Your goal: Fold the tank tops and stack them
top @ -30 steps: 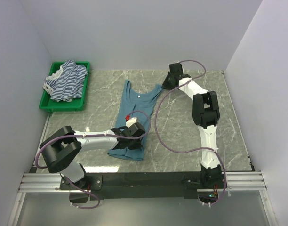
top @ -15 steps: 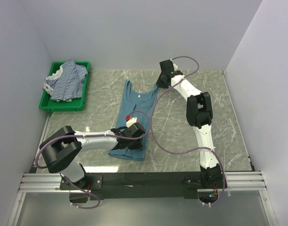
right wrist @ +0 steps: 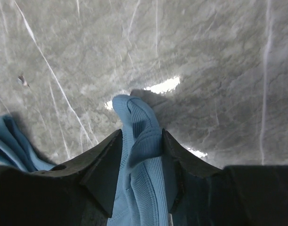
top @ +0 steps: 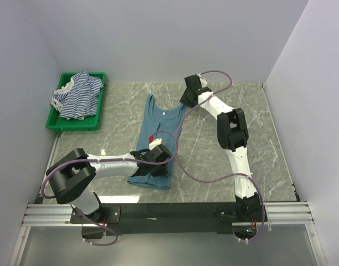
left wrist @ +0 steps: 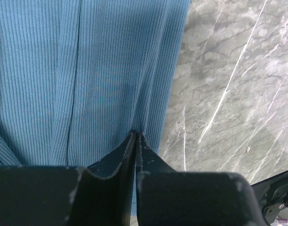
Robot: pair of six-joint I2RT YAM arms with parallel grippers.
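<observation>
The teal-blue tank top [top: 157,130] lies flat, lengthwise, on the marble table. My left gripper [top: 158,153] rests on its lower right part. In the left wrist view the jaws [left wrist: 135,135] are pressed together with the ribbed teal cloth [left wrist: 87,70] pinched at their tips. My right gripper [top: 187,97] is at the far end of the top, opening around its right shoulder strap. The bunched strap [right wrist: 140,132] fills the gap between the right fingers just above the table. Striped tank tops [top: 79,94] lie heaped in the green bin; I cannot tell them apart.
The green bin [top: 58,123] stands at the far left against the wall. White walls close the table on the left, back and right. Purple cables loop from both arms over the table [top: 214,155] beside the teal top.
My right gripper has moved left toward the top's neckline, carrying the strap with it. The left arm and the rest of the teal top have not moved.
</observation>
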